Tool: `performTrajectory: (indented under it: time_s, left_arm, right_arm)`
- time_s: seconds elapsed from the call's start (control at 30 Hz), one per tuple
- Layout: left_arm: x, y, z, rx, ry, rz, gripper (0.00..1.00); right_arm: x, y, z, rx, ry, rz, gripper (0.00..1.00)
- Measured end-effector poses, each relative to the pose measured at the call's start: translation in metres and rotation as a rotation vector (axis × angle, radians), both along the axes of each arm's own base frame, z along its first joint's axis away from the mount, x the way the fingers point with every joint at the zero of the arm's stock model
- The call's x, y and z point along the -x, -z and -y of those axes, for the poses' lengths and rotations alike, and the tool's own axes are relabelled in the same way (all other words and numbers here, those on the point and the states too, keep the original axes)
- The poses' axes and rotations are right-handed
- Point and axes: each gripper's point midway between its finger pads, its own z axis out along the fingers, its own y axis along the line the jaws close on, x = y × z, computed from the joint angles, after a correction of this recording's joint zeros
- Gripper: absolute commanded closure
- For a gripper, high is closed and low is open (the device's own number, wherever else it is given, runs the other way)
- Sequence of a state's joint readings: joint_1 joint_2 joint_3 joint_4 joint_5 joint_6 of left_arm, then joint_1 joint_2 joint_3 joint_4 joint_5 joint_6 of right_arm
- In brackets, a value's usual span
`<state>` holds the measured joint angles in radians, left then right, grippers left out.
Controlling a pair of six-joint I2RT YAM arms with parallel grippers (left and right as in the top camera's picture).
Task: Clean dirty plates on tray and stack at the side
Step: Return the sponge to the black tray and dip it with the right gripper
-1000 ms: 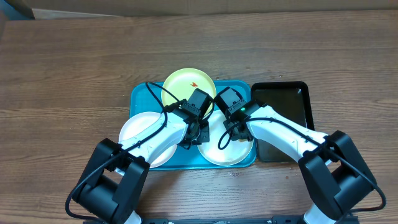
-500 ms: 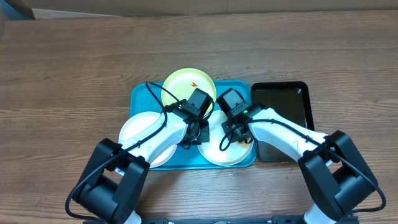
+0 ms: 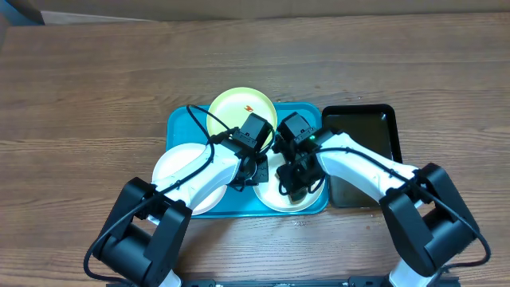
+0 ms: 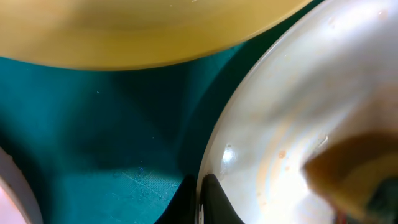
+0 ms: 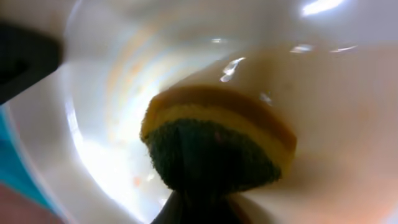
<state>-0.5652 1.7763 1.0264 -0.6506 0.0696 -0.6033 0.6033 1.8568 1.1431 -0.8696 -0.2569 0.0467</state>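
Observation:
A turquoise tray (image 3: 182, 121) holds a yellow-green plate (image 3: 231, 108) with an orange smear at the back, a white plate (image 3: 174, 171) hanging over its left edge, and a white plate (image 3: 312, 198) at the front right. My left gripper (image 4: 200, 202) is shut on the rim of the right white plate (image 4: 292, 106), pinning it from the left. My right gripper (image 5: 199, 208) is shut on a yellow-and-green sponge (image 5: 217, 146) pressed onto that plate's wet inside (image 5: 112, 81).
A narrower black tray (image 3: 366, 135) lies right of the turquoise tray. Both arms cross over the tray's middle. Brown wooden table (image 3: 96, 80) surrounds the trays on all sides.
My right gripper has moved with the sponge toward the front and a little left over the right white plate. The left gripper has stayed put.

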Motion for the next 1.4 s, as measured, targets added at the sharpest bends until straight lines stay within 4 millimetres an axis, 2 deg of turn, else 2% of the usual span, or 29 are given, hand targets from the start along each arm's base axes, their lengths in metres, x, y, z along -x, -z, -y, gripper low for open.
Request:
performTrajectory:
  time_s: [0.13,0.23,0.37,0.43,0.67,0.77,0.87,0.93,0.97,1.03,1.1,1.17,1.33,1.4]
  left_arm:
    - [0.0,0.0,0.0,0.001,0.0,0.0,0.95]
    - [0.0,0.0,0.0,0.001,0.0,0.0,0.95]
    - [0.0,0.0,0.0,0.001,0.0,0.0,0.94]
    - [0.0,0.0,0.0,0.001,0.0,0.0,0.94]
    - [0.0,0.0,0.0,0.001,0.0,0.0,0.91]
    - [0.0,0.0,0.0,0.0,0.0,-0.002,0.91]
    - [0.0,0.0,0.0,0.0,0.001,-0.002,0.91]
    - [0.001,0.0,0.0,-0.001,0.001,-0.003,0.89]
    - [0.001,0.0,0.0,-0.001,0.001,-0.004,0.89]
    - [0.001,0.0,-0.001,-0.002,0.003,-0.005,0.86]
    - [0.002,0.0,-0.001,-0.003,0.004,-0.006,0.85]
    - [0.002,0.001,-0.001,-0.004,0.004,-0.007,0.85]
    - [0.001,0.001,-0.002,-0.004,0.001,-0.007,0.85]
    - [0.001,0.001,-0.002,-0.004,0.001,-0.007,0.85]
  right_arm:
    - [0.0,-0.016,0.002,-0.051,0.001,-0.085,0.96]
    - [-0.018,-0.036,0.013,-0.091,0.042,-0.099,0.96]
    - [-0.047,-0.054,0.039,-0.124,0.139,-0.084,0.96]
    - [-0.056,-0.057,0.063,-0.112,0.203,-0.086,0.96]
    - [-0.073,-0.051,0.144,0.049,0.462,-0.086,0.96]
    - [-0.077,-0.042,0.163,0.138,0.531,-0.05,0.96]
    - [-0.078,-0.027,0.172,0.194,0.569,-0.013,0.96]
    - [-0.077,-0.016,0.175,0.222,0.587,0.006,0.82]
    - [-0.076,-0.011,0.177,0.232,0.593,0.012,0.71]
    - [-0.072,-0.002,0.181,0.255,0.608,0.021,0.59]
    - [-0.07,0.006,0.185,0.268,0.611,0.033,0.55]
    - [-0.07,0.012,0.187,0.274,0.613,0.048,0.56]
    - [-0.073,0.012,0.188,0.265,0.624,0.087,0.56]
    - [-0.073,0.012,0.186,0.257,0.628,0.084,0.45]
